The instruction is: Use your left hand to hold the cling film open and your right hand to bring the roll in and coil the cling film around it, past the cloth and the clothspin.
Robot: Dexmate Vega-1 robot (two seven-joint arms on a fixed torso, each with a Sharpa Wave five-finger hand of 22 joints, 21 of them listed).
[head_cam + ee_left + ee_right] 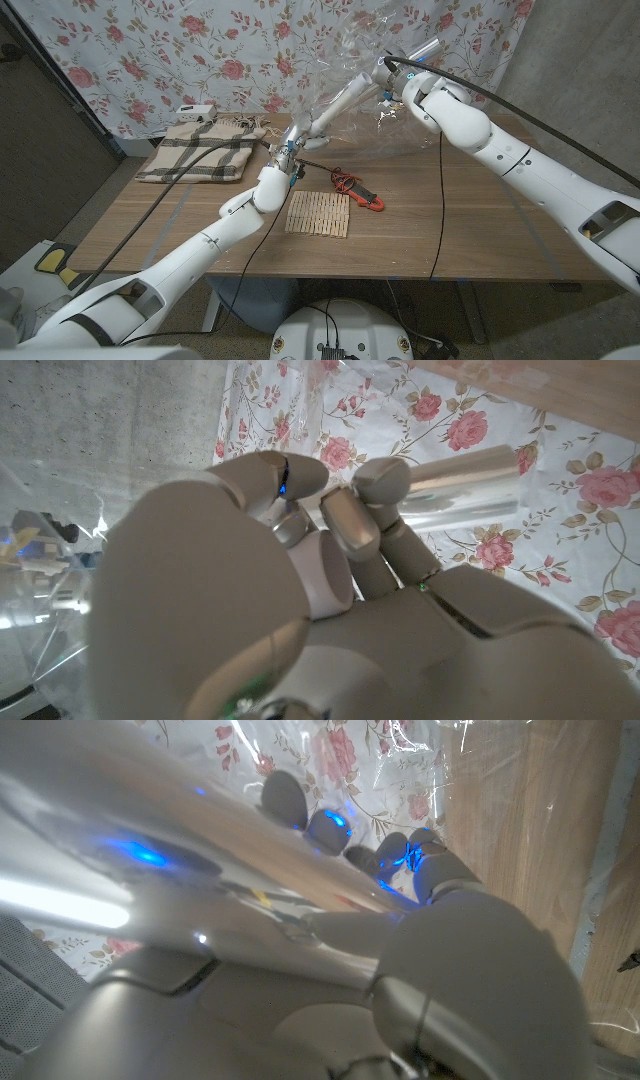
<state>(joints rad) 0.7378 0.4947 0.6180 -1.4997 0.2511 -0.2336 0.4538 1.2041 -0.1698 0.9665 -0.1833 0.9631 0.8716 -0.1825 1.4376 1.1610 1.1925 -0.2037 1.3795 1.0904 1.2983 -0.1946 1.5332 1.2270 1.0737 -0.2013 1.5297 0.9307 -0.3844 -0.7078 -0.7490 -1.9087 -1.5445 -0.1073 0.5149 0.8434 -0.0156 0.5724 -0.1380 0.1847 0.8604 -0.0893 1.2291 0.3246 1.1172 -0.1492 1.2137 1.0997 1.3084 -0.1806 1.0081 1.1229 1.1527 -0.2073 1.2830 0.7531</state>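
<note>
Gripping roll (345,95): right hand (395,78); left hand (287,152) gripping a white tube; no readable writing.

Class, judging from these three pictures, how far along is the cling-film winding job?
Done: the roll is lifted above the table, and film billows around it. In hand: the left hand grips a white tube, the right hand the roll. Left: most film looks loose, so coiling remains.

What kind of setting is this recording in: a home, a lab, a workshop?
Probably a lab or test room dressed to look homely: a floral curtain hung as a backdrop, bare concrete wall beside it, and a plain wooden table with cables trailing across.
</note>
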